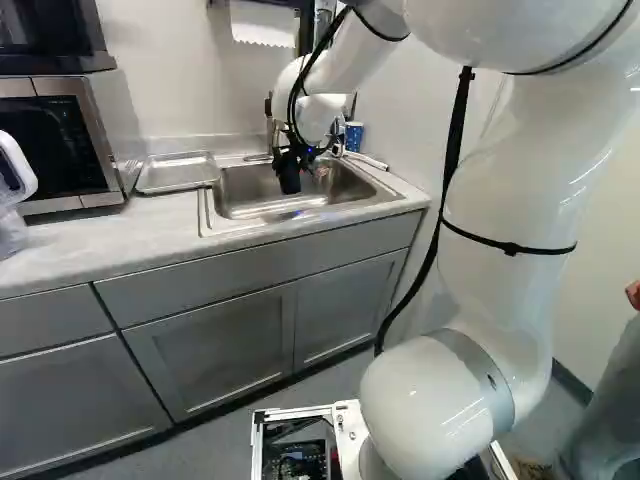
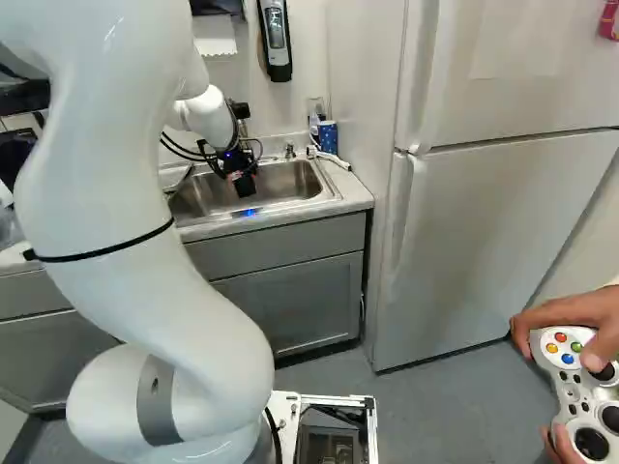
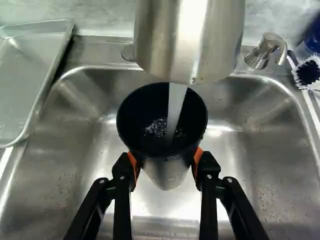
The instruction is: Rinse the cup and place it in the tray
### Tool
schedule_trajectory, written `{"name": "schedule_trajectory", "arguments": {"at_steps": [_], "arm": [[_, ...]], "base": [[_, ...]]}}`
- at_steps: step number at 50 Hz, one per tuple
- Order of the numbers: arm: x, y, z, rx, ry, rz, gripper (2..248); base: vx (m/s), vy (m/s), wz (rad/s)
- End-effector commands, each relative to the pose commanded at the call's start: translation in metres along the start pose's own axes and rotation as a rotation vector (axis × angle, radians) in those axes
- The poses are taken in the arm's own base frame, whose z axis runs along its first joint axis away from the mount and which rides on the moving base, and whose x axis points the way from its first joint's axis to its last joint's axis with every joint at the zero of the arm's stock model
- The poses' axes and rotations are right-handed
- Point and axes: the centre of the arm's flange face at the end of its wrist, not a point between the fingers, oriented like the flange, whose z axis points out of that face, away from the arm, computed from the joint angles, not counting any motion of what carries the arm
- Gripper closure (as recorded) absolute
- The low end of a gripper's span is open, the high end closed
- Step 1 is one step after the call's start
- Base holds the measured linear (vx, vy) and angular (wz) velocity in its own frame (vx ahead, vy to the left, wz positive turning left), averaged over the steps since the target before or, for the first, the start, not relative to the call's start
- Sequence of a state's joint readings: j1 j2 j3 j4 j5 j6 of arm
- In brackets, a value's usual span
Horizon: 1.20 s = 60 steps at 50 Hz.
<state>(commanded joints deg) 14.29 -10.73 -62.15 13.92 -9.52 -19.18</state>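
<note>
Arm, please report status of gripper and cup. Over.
Black two-finger gripper shut on round cup with dark inside, water running in. Silver metal faucet close above, likely blocks straight lift. Silver rectangular tray beside steel sink.

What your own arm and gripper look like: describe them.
The arm is glossy white with rounded joints, a grey band low down, thin black ties and a black cable alongside. The gripper is black, with two fingers and orange pads.
</note>
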Motion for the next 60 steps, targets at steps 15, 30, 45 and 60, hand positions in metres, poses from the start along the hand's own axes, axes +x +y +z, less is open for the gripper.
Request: {"name": "schedule_trajectory", "arguments": {"at_steps": [15,30,45,60], "arm": [[0.0000,0.0000,0.0000,0.000,0.000,0.000,129],[0.0000,0.0000,0.0000,0.000,0.000,0.000,129],[0.0000,0.0000,0.0000,0.000,0.000,0.000,129],[0.0000,0.0000,0.0000,0.000,0.000,0.000,129]], "base": [[0.000,0.000,0.000],[0.000,0.000,0.000],[0.000,0.000,0.000],[0.000,0.000,0.000]]}}
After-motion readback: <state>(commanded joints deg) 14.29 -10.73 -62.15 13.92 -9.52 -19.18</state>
